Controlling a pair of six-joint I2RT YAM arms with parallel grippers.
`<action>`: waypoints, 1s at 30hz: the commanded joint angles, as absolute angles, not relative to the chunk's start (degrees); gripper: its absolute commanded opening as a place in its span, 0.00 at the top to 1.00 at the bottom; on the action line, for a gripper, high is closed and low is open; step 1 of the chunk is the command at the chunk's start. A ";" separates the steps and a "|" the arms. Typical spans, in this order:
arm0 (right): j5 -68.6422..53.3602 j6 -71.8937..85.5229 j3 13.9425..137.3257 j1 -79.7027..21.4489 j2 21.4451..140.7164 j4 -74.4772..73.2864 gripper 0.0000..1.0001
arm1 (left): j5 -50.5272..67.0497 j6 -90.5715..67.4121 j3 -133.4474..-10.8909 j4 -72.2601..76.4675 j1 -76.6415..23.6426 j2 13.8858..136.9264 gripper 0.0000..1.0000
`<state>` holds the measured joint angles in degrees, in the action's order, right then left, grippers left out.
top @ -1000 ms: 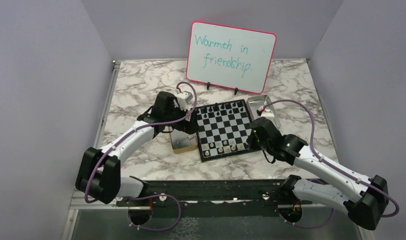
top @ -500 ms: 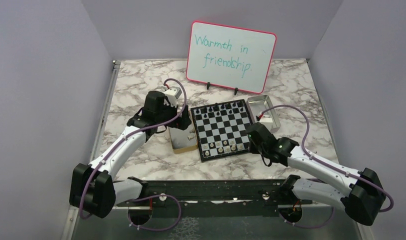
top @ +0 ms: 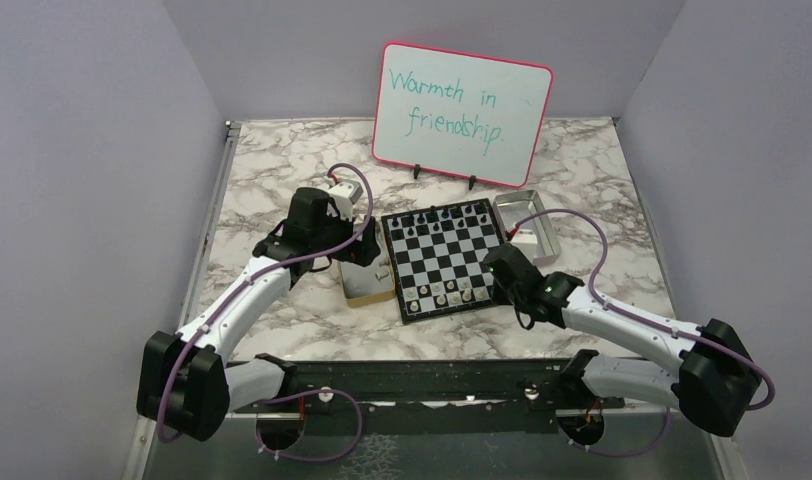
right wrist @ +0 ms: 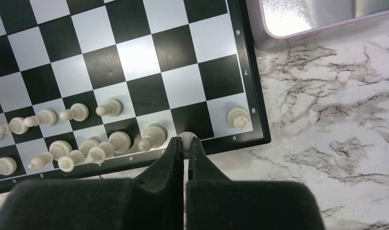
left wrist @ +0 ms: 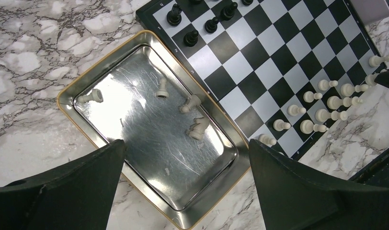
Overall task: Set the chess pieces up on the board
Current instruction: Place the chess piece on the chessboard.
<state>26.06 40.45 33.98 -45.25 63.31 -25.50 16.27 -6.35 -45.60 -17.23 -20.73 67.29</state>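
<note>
The board [top: 447, 255] lies mid-table, black pieces [left wrist: 191, 37] on its far rows and cream pieces [right wrist: 111, 143] along its near rows. My right gripper [right wrist: 184, 141] hangs over the board's near right edge, shut on a cream chess piece [right wrist: 186, 136] whose top shows between the tips, next to a cream rook [right wrist: 239, 118] in the corner. To the left of the board my left gripper [left wrist: 185, 149] is open above a gold-rimmed tin [left wrist: 149, 143]. Several cream pieces [left wrist: 198, 128] lie on their sides in the tin, none between the fingers.
A silver tray [top: 530, 222] sits off the board's far right corner, its rim [right wrist: 298, 32] close to my right gripper. A pink-framed whiteboard [top: 462, 100] stands at the back. Bare marble [right wrist: 326, 143] lies right of the board.
My left arm has pulled back to the left, from the board's left edge to above the tin. My right gripper has come down at the board's near edge, staying shut.
</note>
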 commanded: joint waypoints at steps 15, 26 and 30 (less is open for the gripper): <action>30.17 40.32 33.01 -45.02 67.41 -20.73 0.97 | 13.94 -5.01 -43.95 -16.00 -20.48 64.58 0.01; 29.70 40.51 32.15 -45.00 67.80 -19.84 0.92 | 13.77 -4.75 -43.68 -15.83 -20.48 63.46 0.01; 29.62 40.48 32.53 -45.05 68.42 -20.03 0.89 | 13.79 -4.75 -43.69 -15.82 -20.48 63.54 0.01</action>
<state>27.68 40.45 32.82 -45.25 67.46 -20.75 14.90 -5.54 -44.14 -16.84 -20.73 64.75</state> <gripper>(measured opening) 0.097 0.989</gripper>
